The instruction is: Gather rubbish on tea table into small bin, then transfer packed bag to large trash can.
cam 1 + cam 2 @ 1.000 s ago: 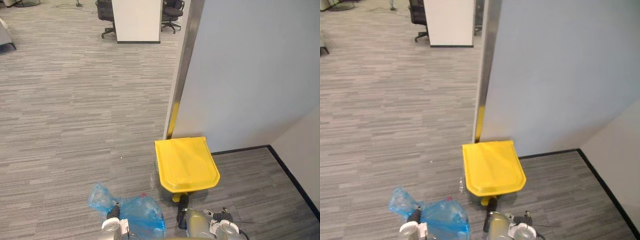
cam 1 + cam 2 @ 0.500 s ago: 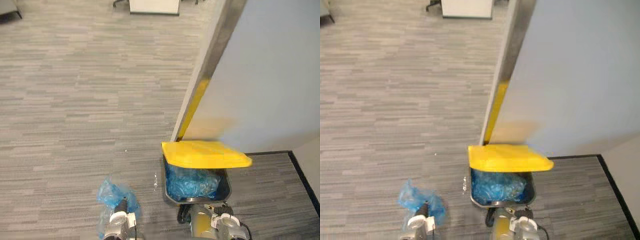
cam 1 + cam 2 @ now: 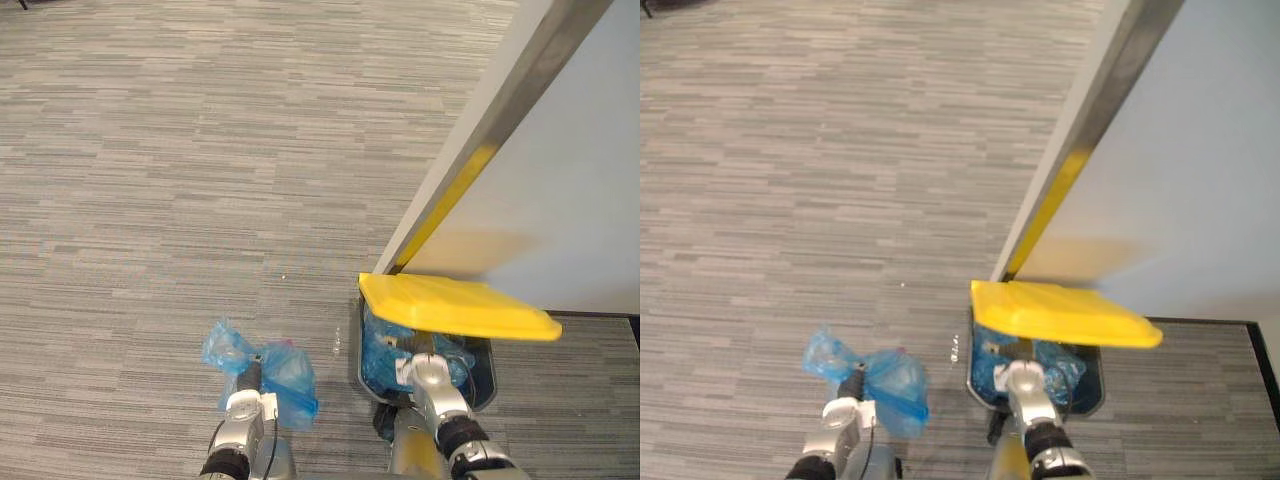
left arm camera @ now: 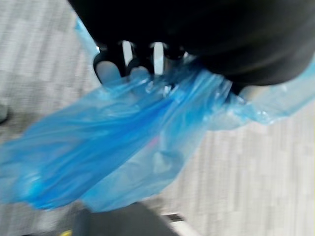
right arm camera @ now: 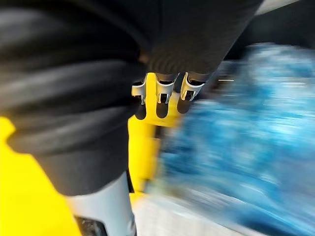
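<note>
The left hand [image 3: 242, 403] is clamped round the neck of the blue bag [image 3: 287, 375], which hangs over the carpet [image 3: 150, 200] just left of the large trash can [image 3: 487, 383]. The can's yellow lid [image 3: 455, 305] is tilted up over a blue liner [image 3: 380, 352]. The right hand [image 3: 427, 372] sits at the can's near rim, under the lid; it is open.
</note>
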Robot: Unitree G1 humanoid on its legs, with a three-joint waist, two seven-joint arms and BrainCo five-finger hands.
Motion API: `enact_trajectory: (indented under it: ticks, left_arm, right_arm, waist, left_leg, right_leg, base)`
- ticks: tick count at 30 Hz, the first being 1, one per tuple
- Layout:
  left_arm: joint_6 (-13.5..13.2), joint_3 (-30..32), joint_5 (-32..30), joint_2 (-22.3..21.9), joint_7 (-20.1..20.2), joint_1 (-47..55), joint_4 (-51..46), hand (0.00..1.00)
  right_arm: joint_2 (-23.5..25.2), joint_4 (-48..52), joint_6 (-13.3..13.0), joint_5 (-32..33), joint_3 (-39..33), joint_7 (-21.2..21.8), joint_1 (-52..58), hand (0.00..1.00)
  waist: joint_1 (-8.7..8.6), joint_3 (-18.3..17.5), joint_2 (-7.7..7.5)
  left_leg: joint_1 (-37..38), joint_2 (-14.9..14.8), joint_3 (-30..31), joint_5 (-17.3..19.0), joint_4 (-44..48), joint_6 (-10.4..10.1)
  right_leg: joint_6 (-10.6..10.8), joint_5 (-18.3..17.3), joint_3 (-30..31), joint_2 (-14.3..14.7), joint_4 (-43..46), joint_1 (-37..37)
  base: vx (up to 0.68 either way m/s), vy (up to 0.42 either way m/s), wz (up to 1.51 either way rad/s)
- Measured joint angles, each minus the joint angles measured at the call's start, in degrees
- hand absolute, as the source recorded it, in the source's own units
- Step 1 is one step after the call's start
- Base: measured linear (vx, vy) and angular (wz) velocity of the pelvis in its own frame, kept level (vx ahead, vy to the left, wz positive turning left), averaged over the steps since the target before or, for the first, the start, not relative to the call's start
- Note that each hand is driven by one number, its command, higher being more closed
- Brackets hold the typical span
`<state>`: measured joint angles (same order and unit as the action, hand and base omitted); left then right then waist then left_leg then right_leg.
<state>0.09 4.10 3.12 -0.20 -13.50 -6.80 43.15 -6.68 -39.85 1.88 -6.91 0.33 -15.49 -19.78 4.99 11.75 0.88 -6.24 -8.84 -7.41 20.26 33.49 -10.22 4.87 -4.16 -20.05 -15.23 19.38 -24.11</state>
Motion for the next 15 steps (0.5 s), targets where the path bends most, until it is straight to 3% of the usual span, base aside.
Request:
enact_trajectory:
  ticks: [4,5,6,7,8,11,15]
  left_arm:
    - [-0.77,-1.74,1.63,0.67,0.00,-1.15,-2.04,1.00]
    - [-1.10,-1.93,1.66,0.83,0.02,-1.38,-2.12,1.00]
    - [-1.49,-3.04,1.71,1.36,0.07,-3.29,-2.36,1.00]
    - [-1.80,-3.86,1.90,1.53,0.12,-3.60,-3.50,1.00]
    - [-2.08,-4.24,2.08,2.12,0.11,-3.92,-4.42,1.00]
    - [-2.15,-5.23,3.12,3.93,0.06,-4.38,-6.29,1.00]
    - [-2.19,-7.20,3.78,3.87,0.12,-3.64,-10.53,1.00]
  right_arm:
    - [-5.31,0.76,0.93,-2.25,0.08,-0.26,-6.28,0.00]
    - [-5.51,0.73,1.13,-2.29,-0.11,-0.38,-7.75,0.00]
    - [-6.70,0.11,1.56,-2.85,-0.54,-0.74,-10.19,0.00]
    - [-7.92,0.05,1.97,-4.14,-0.89,-0.76,-11.63,0.00]
    - [-7.93,0.02,2.11,-4.44,-0.79,-0.70,-12.63,0.00]
    - [-7.93,0.02,2.33,-4.49,-0.74,-0.58,-16.21,0.00]
    - [-9.34,0.02,3.08,-4.43,-0.81,-0.60,-20.03,0.00]
  waist:
    - [0.50,0.65,0.82]
    - [0.74,1.54,-0.36]
    - [0.50,2.43,-0.04]
    - [0.16,3.35,-0.12]
    - [0.75,4.41,-1.17]
    - [1.01,5.78,-1.54]
    - [0.70,7.11,-0.85]
  left_leg:
    - [-3.22,0.61,0.03,-0.81,7.42,0.08]
    - [-6.33,0.68,0.47,-0.59,12.14,0.79]
    - [-8.68,0.09,-0.40,1.36,7.44,3.83]
    - [-7.91,0.39,-0.91,1.90,3.95,3.80]
    - [-7.81,0.85,-1.51,2.04,3.44,3.88]
    - [-10.12,0.70,-1.43,2.06,3.93,3.91]
    - [-10.71,-0.39,-1.52,2.35,4.47,4.33]
  right_leg:
    - [-1.17,1.95,1.28,-0.37,-1.95,0.18]
    - [-0.59,2.71,1.95,-1.66,-2.52,0.08]
    - [0.81,3.77,2.10,-2.25,-2.58,-0.22]
    - [0.80,3.87,2.78,-1.76,-1.42,-1.12]
    - [0.35,4.19,4.03,-2.03,-0.87,-2.15]
    - [0.15,4.75,6.53,0.33,-3.02,-1.84]
    - [-0.08,6.03,6.87,1.72,-3.30,-2.16]
  base:
    - [-0.03,0.031,-0.15]
    - [-0.14,0.105,-0.04]
    - [-0.18,0.098,0.04]
    - [-0.17,0.073,-0.01]
    - [-0.15,0.060,-0.04]
    - [-0.09,0.013,-0.01]
    - [-0.11,-0.058,-0.08]
